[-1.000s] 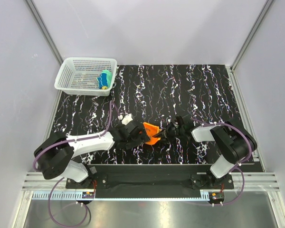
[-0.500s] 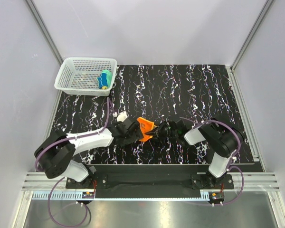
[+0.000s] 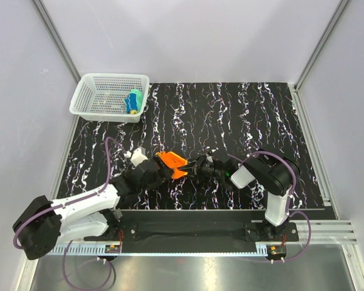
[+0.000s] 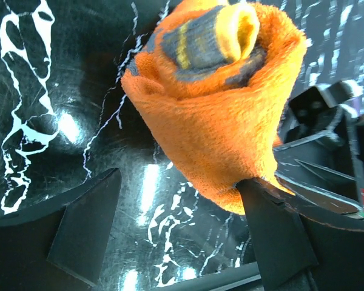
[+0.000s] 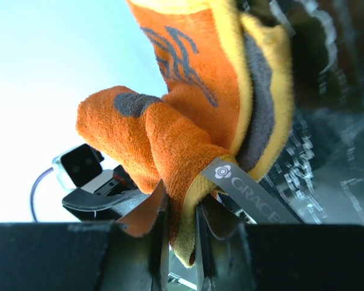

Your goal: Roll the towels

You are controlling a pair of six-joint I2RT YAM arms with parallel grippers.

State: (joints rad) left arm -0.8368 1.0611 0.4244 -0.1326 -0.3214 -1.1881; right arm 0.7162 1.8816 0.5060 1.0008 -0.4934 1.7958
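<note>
Two towels, two grippers, one basket. Far left corner of the table (image 3: pixel 242 115): white basket (image 3: pixel 85 104) with a yellow and blue towel (image 3: pixel 133 101) inside. Middle, toward the near edge: left gripper (image 4: pixel 179 188) wide open beside the orange towel (image 3: pixel 170 162), rolled up fat, grey marks, yellow trim. Right gripper (image 5: pixel 179 206) pinched tight on its edge.

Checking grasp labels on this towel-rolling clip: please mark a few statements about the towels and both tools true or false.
1. The right tool pinches an edge of the orange towel. True.
2. The left tool is clamped shut. False: its jaws stand wide open around the towel's lower end.
3. The orange towel lies flat and unrolled. False: it is wound into a roll.
4. A teal and yellow towel lies in the white basket. True.
</note>
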